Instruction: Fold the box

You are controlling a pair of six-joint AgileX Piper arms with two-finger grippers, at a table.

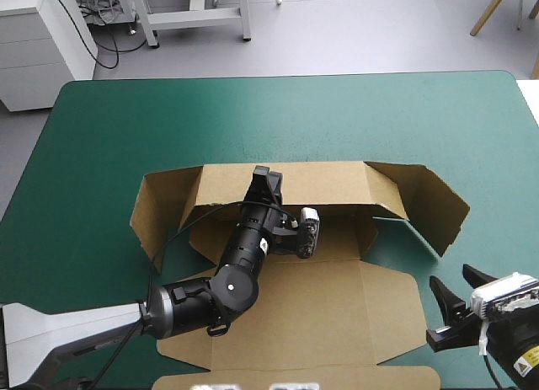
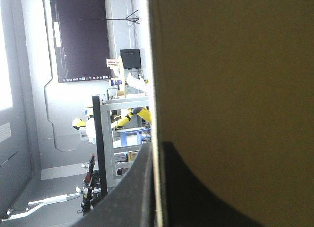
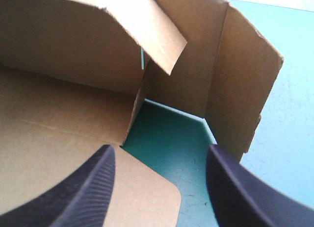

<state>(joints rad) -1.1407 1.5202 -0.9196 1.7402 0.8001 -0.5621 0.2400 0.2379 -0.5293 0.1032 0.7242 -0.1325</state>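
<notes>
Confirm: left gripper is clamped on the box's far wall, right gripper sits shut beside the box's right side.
Not quite. The right gripper is open, not shut: the right wrist view shows its black fingers standing apart, gripping nothing. The left gripper is indeed clamped on the far wall of the box.

We see the teal-green tabletop (image 1: 126, 120) carrying the brown box (image 1: 328, 306). Its base sheet lies flat toward the near edge, its far wall stands raised with flaps angled outward at both ends, and teal-green cover shows beyond and beside it.
</notes>
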